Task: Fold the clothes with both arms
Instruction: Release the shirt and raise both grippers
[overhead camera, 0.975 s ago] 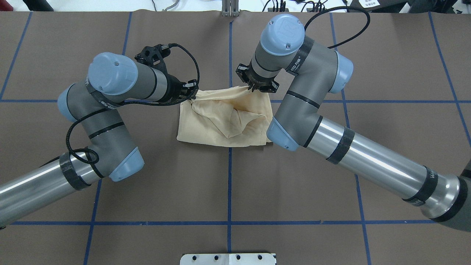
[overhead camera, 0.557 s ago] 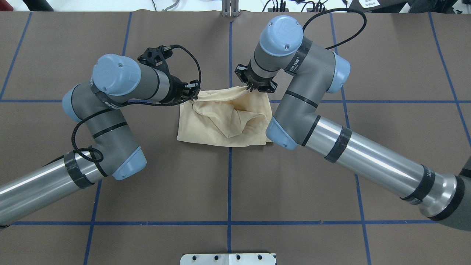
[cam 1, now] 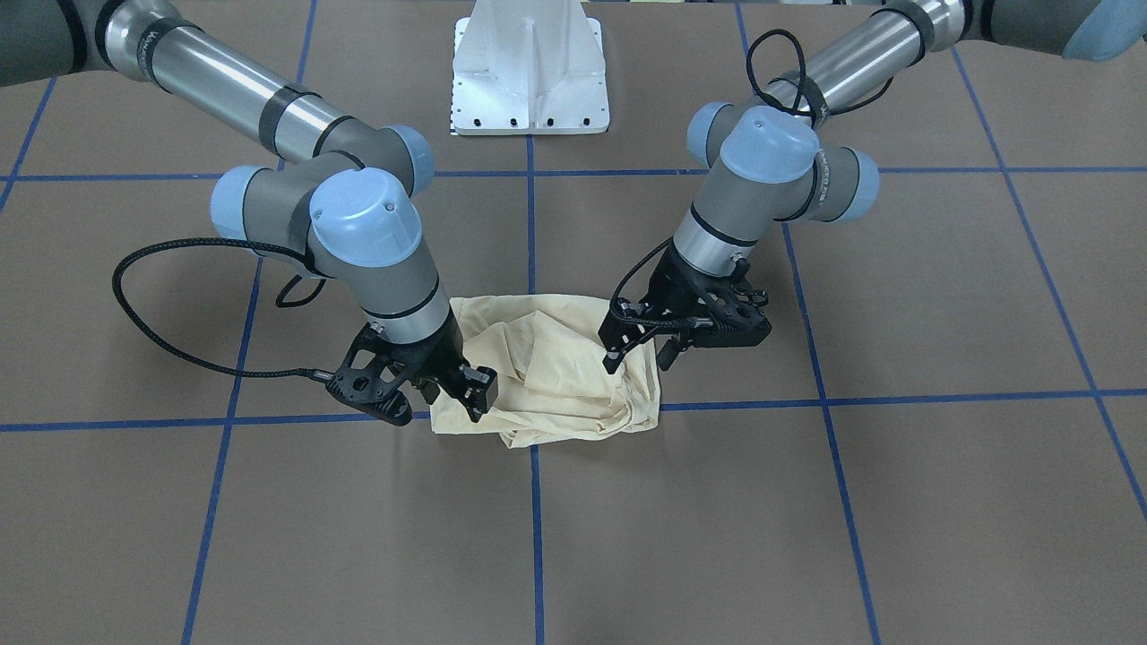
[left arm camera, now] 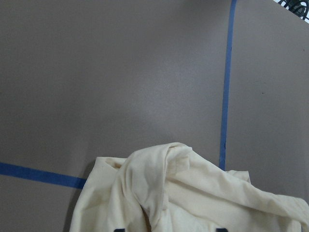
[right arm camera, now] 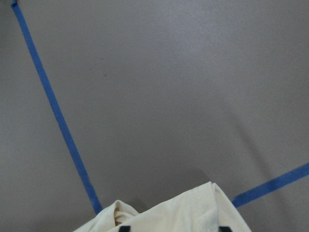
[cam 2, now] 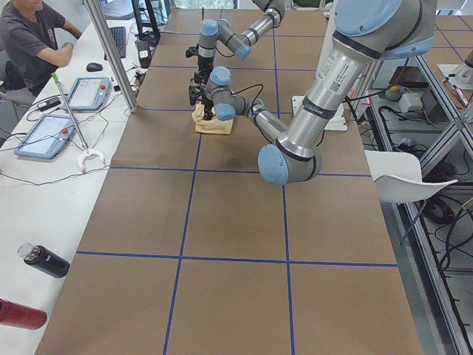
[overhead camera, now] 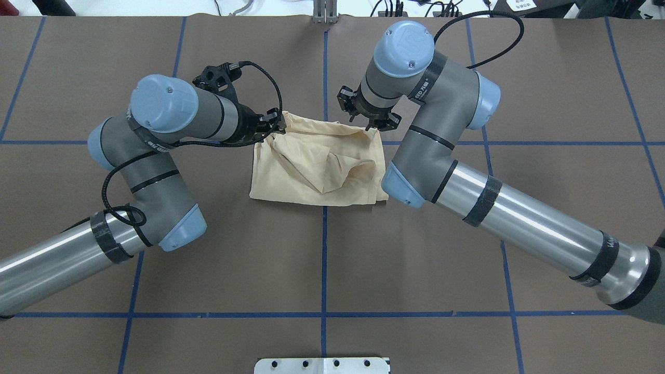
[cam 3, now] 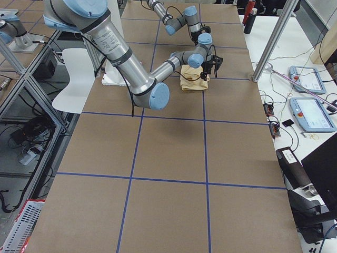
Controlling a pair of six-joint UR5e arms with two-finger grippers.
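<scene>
- The pale cream-yellow thin T-shirt [overhead camera: 317, 166] lies bunched in a rough rectangle on the brown paper-covered table [overhead camera: 234, 259]. It sits across the centre blue tape line [overhead camera: 324, 270], and its print is out of sight.
- The left black two-finger gripper [overhead camera: 275, 123] is at the shirt's far left corner. In the left wrist view its fingertips are spread wide with cloth lying loose between them, so it is released.
- The right black two-finger gripper [overhead camera: 368, 118] hangs over the far right corner. Its fingers [cam 1: 478, 397] are likewise parted and grasp nothing.
- The white metal pedestal base [cam 1: 530, 67] stands between the arms' roots.
</scene>
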